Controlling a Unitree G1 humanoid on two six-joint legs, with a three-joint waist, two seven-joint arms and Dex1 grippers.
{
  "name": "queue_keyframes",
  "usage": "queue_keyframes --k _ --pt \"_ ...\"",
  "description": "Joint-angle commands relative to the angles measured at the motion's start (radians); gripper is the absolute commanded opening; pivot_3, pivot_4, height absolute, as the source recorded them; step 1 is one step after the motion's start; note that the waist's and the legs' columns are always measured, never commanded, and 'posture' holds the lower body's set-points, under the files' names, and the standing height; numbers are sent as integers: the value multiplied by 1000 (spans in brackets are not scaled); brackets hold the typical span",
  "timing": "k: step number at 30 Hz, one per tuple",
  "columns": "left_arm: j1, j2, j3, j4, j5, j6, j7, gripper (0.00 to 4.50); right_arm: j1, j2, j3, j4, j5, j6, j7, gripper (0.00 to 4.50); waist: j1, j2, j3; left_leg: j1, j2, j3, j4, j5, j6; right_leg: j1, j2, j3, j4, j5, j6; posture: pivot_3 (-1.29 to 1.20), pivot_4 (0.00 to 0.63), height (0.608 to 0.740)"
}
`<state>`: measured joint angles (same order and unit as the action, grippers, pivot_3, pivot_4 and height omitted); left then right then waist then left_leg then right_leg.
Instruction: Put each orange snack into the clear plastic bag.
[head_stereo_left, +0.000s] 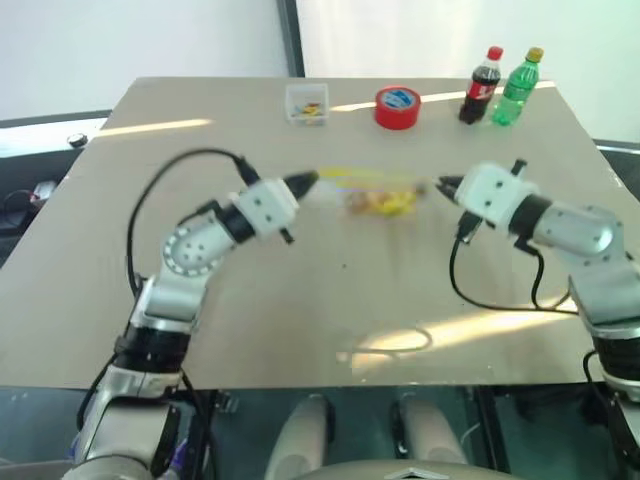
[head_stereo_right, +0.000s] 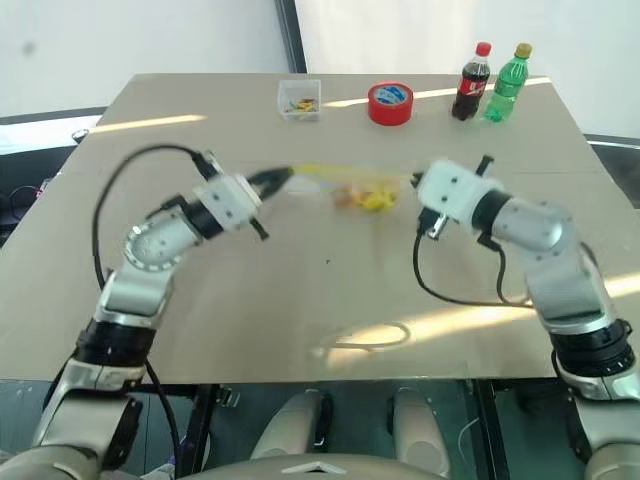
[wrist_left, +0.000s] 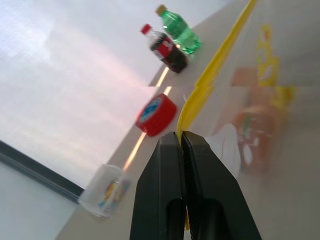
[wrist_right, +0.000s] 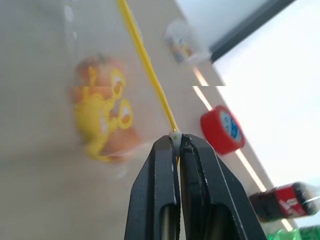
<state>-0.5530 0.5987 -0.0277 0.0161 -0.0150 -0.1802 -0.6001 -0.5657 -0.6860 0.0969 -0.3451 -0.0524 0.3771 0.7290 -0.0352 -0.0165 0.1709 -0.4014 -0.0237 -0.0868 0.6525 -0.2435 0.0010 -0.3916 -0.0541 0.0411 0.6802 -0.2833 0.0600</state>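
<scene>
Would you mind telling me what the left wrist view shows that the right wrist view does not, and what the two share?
Left wrist view alone: the left gripper shut on the clear plastic bag's yellow strip, and the whole green bottle. Right wrist view alone: the right gripper pinching the strip's other end. Both: the orange snacks inside the bag, red tape roll, cola bottle, small clear box.

Clear plastic bag (head_stereo_left: 372, 192): yellow strip, yellow print; orange snacks (wrist_right: 107, 112) inside; red tape roll (head_stereo_left: 397, 107).
</scene>
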Motion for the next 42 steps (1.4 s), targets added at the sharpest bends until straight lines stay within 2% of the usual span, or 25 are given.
queue_keyframes --k 1,6,10,13,16,20,22,26,31,33,34,37,39,42 --pt "-80 5 89 57 -14 74 74 0 -85 1 -58 68 -24 0 -63 43 0 0 0 0 0 0 0 0 0 0 0 0 0 0 0 0 150 740" --pt "-132 3 54 147 34 54 100 0 -156 29 -19 182 -86 -71 -151 43 -3 0 0 0 -1 0 0 0 0 -1 0 0 0 0 0 0 150 740" --pt "-156 -3 34 181 57 7 102 0 -150 20 -12 209 -108 -103 -177 43 -2 0 0 -3 -1 1 0 1 -1 -4 0 1 0 0 0 0 150 740" --pt "-116 4 25 149 41 -17 59 0 -82 7 -31 133 -64 -76 -135 43 -3 0 0 -9 -1 0 1 3 -5 -9 0 0 0 0 0 0 150 740" --pt "-4 24 -30 77 14 -34 -55 0 25 8 -24 24 -5 -7 -84 43 -4 0 -1 -14 -1 0 1 3 -5 -14 -1 1 0 0 0 0 150 740" --pt "154 14 -106 16 42 -12 -100 0 196 6 88 26 -91 -80 -102 43 -4 0 -1 -14 0 2 0 3 -4 -15 -1 3 -1 0 0 0 150 740" --pt "203 23 -141 -2 72 -10 -120 0 260 17 115 45 -105 -110 -103 773 -2 0 0 -14 -1 2 1 2 -3 -15 -1 2 2 0 0 0 150 740" --pt "275 36 -82 -101 -60 125 -180 1333 353 27 51 -16 -25 -73 -73 2299 -1 0 0 -11 0 1 3 0 0 -14 -1 2 8 0 0 0 150 740" --pt "398 156 82 -229 -308 322 -322 3388 503 -40 -162 -127 156 -1 26 4366 -3 0 0 -9 1 1 5 0 0 -13 0 2 11 0 0 0 150 740" --pt "440 189 161 -261 -396 395 -348 4242 556 -49 -256 -167 222 37 38 4500 -2 0 0 -9 1 1 5 0 0 -11 0 2 10 0 0 0 150 740" --pt "455 207 196 -273 -425 431 -351 4452 581 -54 -306 -184 256 53 46 4500 -1 0 0 -8 1 1 5 0 0 -10 0 2 9 0 0 0 150 740" --pt "489 249 286 -290 -485 531 -344 4452 650 -55 -457 -238 366 105 69 4500 1 0 0 -3 2 0 4 0 0 -3 0 1 7 0 0 0 150 740" --pt "518 281 321 -295 -480 524 -368 4452 701 -59 -540 -272 443 134 101 4500 3 1 0 5 2 0 1 0 0 5 0 0 3 0 0 0 150 740" --pt "505 299 365 -284 -516 556 -378 4452 742 -61 -616 -310 528 167 113 4500 5 1 0 8 3 -1 0 0 0 10 0 -1 -1 0 0 0 150 740"
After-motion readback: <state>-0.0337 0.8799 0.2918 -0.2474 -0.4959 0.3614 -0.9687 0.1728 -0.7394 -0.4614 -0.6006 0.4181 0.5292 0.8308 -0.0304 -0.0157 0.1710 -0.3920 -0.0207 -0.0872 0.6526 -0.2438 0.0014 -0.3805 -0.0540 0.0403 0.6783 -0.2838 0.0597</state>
